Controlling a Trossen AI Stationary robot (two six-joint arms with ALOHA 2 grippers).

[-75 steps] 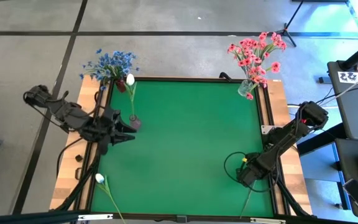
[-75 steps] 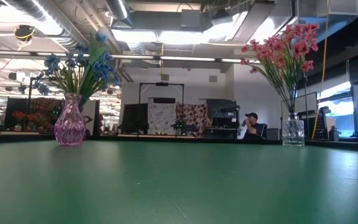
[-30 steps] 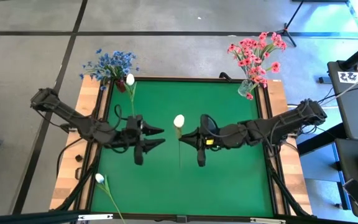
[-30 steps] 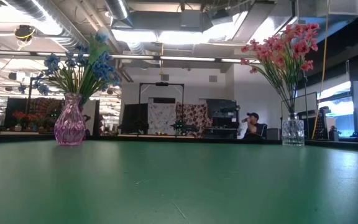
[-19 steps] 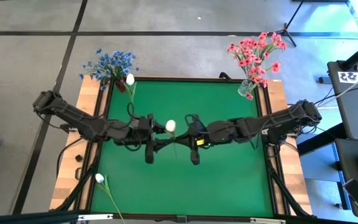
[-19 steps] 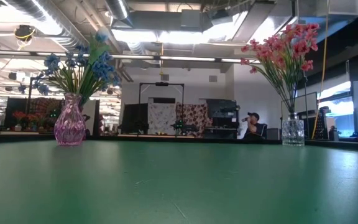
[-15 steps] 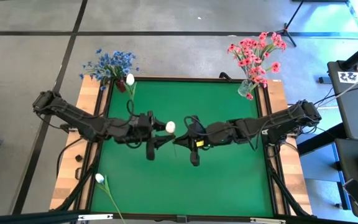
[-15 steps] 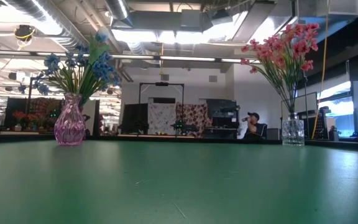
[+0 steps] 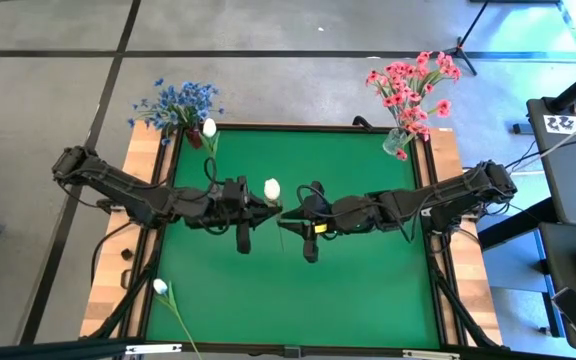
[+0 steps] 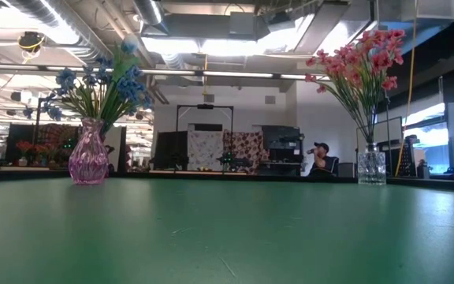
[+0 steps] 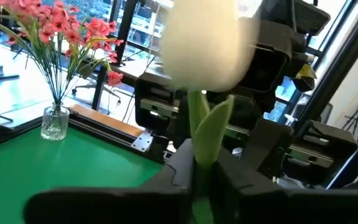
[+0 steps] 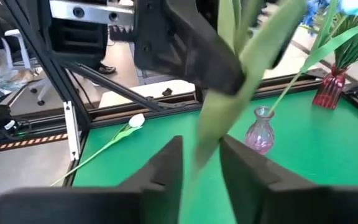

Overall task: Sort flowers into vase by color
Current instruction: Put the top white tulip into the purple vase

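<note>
A green mat (image 9: 368,290) in a dark frame covers the table, wooden strips at its sides and grey floor beyond. In the high view both arms meet at mid-frame, leaving the mat's lower half and upper band open. The left gripper (image 9: 268,209) is closed on the stem of a white bud flower (image 9: 272,189), bud toward the top of the frame, stem running down; the right gripper (image 9: 286,221) sits just beside it at the same stem. Blue flowers (image 9: 178,100) stand at the upper-left corner, pink flowers (image 9: 410,85) at the upper right. Another white flower (image 9: 158,287) lies at the lower-left edge, a third (image 9: 209,128) near the blue bunch.

The low view shows neither arm, only a pink vase (image 10: 88,162) at left and a clear vase (image 10: 371,167) at right (a person sits far behind).

The left wrist view shows the bud upright, its fingers (image 11: 104,202) pinching the stem.

The right wrist view shows its fingers (image 12: 160,174) slightly parted, the stem between them.
</note>
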